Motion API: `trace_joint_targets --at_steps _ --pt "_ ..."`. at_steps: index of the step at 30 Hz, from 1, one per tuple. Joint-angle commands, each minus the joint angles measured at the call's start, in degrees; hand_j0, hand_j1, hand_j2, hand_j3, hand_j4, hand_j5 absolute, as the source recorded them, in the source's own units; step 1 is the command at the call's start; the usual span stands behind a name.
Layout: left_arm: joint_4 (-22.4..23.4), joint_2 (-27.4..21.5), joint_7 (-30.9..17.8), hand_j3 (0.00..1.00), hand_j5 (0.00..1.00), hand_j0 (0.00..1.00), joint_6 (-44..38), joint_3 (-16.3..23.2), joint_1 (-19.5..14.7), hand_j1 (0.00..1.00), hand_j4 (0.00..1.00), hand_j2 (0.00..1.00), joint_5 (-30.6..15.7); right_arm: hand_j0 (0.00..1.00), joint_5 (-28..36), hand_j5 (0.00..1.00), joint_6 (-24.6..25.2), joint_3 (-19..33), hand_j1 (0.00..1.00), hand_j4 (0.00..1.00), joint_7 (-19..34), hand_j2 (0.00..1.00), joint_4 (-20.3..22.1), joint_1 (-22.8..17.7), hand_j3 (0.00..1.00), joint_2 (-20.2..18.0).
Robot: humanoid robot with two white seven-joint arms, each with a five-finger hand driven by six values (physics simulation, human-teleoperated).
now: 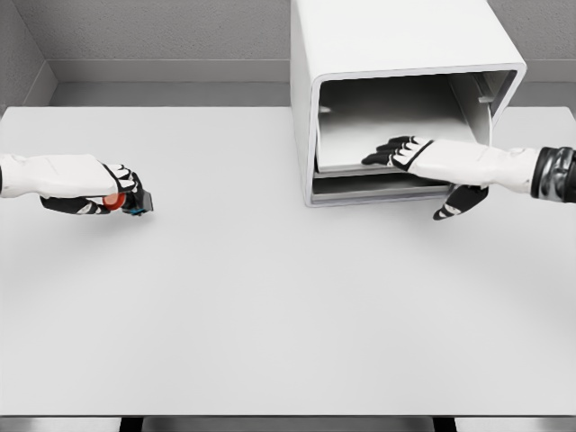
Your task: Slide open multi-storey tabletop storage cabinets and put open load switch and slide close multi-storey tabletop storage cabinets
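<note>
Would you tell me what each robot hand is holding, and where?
Left robot hand grips the switch around its body; right robot hand holds nothing.

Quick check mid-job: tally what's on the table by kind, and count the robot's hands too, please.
Storage cabinet: 1, white, front open
Load switch: 1, dark with a red part, held in the left hand
Hands: 2, the right hand reaching into the cabinet opening
Total: 4

Wore glossy white shells on both forearms, black-jointed fingers on left hand [99, 187] and right hand [423, 160], dark wrist band at right.
</note>
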State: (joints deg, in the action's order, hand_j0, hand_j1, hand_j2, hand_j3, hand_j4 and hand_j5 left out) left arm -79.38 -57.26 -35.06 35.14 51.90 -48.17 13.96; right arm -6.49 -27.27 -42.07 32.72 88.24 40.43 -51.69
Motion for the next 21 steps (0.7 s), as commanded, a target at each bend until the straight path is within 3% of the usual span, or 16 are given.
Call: trace_joint_targets --at_steps 1,4,6,11,14,21 --pt "-0.51 -0.13 0.06 0.35 0.35 0.35 -0.14 -0.14 0.00 0.35 0.35 0.35 -0.60 1.00 -5.82 1.00 -4.28 -0.82 1.00 1.00 2.28 1.00 0.26 0.00 1.00 -0.52" --pt "-0.60 -0.13 0.06 0.35 0.35 0.35 -0.14 -0.05 0.00 0.35 0.35 0.35 -0.95 1.00 -6.08 1.00 -5.34 0.93 1.00 1.00 2.28 1.00 1.93 -0.71 1.00 -2.71" --pt "-1.56 -1.01 0.06 0.35 0.35 0.35 -0.14 -0.05 -0.09 0.35 0.35 0.35 -1.13 1.00 -6.08 1.00 -5.78 4.63 1.00 1.00 2.28 1.00 3.25 -4.22 1.00 -3.07" --pt "-2.18 -1.80 0.06 0.35 0.35 0.35 -0.14 -0.05 -0.17 0.35 0.35 0.35 -1.66 1.00 -6.17 1.00 -6.57 4.81 1.00 1.00 2.28 1.00 4.30 -4.66 1.00 -4.03" --pt "-3.41 -2.15 0.06 0.35 0.35 0.35 -0.14 -0.05 -0.17 0.35 0.35 0.35 -2.36 1.00 -6.08 1.00 -7.73 9.46 1.00 1.00 2.28 1.00 5.62 -8.09 1.00 -5.44" --pt "-4.20 -2.24 0.06 0.35 0.35 0.35 -0.14 -0.05 -0.17 0.35 0.35 0.35 -2.80 1.00 -6.00 1.00 -7.73 11.58 1.00 1.00 2.28 1.00 6.77 -9.32 1.00 -6.76"
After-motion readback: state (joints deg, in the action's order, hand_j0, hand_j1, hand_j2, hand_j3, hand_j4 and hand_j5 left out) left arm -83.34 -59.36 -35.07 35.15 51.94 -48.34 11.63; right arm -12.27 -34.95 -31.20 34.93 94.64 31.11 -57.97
